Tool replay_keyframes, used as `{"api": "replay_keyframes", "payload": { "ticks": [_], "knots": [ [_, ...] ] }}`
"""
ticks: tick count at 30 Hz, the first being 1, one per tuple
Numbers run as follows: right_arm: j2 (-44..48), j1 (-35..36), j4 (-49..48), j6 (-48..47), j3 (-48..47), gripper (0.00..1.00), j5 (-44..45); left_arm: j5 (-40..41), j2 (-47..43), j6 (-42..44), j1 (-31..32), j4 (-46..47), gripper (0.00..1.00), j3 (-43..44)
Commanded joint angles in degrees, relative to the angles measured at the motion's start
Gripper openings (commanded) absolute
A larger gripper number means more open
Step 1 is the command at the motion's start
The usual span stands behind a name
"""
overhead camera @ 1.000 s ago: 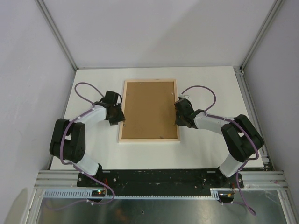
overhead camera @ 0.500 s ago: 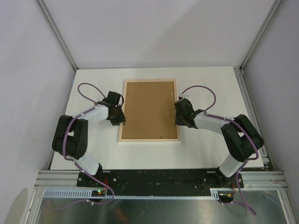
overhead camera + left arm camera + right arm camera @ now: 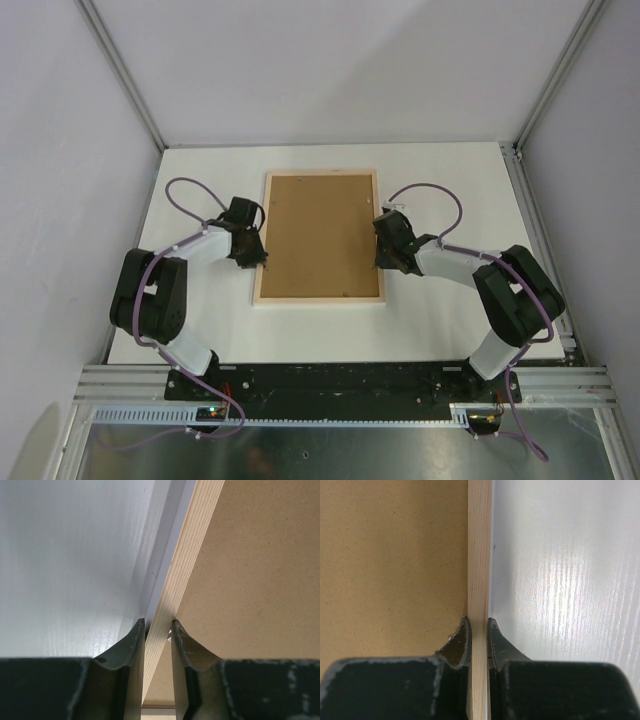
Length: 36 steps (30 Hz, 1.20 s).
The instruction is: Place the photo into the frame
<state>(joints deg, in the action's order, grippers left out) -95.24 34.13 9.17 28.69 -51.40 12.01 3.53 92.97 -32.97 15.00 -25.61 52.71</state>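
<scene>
Frame (image 3: 320,298) is lying face down between both grippers, with the brown backing board (image 3: 320,232) sitting in it and hiding any photo, so insertion is looking nearly finished. Right gripper (image 3: 478,622) is pinching the rail between its fingers. Left gripper (image 3: 158,625) is straddling the opposite rail, and I cannot tell whether it is clamping.

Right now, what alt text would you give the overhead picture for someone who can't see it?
Seen from above, a pale-wood picture frame lies face down on a white table, its brown backing board showing. Two robot arms reach in, the left gripper and right gripper each at one long side.
</scene>
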Motion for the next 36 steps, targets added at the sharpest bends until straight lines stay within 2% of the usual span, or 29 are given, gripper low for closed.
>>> {"api": "replay_keyframes", "payload": {
  "ticks": [1, 8, 17, 19, 24, 27, 36],
  "knots": [
    [-2.17, 0.37, 0.39, 0.81, 1.15, 0.00, -2.55, 1.20, 0.02, -0.42, 0.64, -2.14, 0.01, -2.13],
    [-0.49, -0.40, -1.68, 1.77, 3.93, 0.00, -5.99, 0.33, -0.01, -1.74, 0.61, -2.32, 0.00, -1.43],
    [3.49, 0.68, -1.95, 2.81, 7.98, 0.00, -5.10, -0.29, 2.77, -1.57, 0.55, -2.34, 0.00, 2.14],
    [4.43, 0.74, -1.41, 2.96, 8.33, 0.05, -4.26, -0.19, 2.99, -0.98, 0.55, -2.37, 0.00, 2.51],
    [6.36, -0.11, -1.70, 3.48, 8.43, 0.29, -3.53, 1.16, 3.34, 0.73, 0.56, -3.11, 0.00, 2.62],
    [6.38, -0.75, -3.06, 3.95, 8.33, 0.39, -4.21, 1.93, 3.29, 1.34, 0.58, -3.49, 0.00, 2.53],
    [2.92, -0.27, -3.37, 4.48, 5.71, 0.45, -3.39, 1.73, 3.34, 1.59, 0.46, -3.65, 0.00, 2.68]
  ]
}}
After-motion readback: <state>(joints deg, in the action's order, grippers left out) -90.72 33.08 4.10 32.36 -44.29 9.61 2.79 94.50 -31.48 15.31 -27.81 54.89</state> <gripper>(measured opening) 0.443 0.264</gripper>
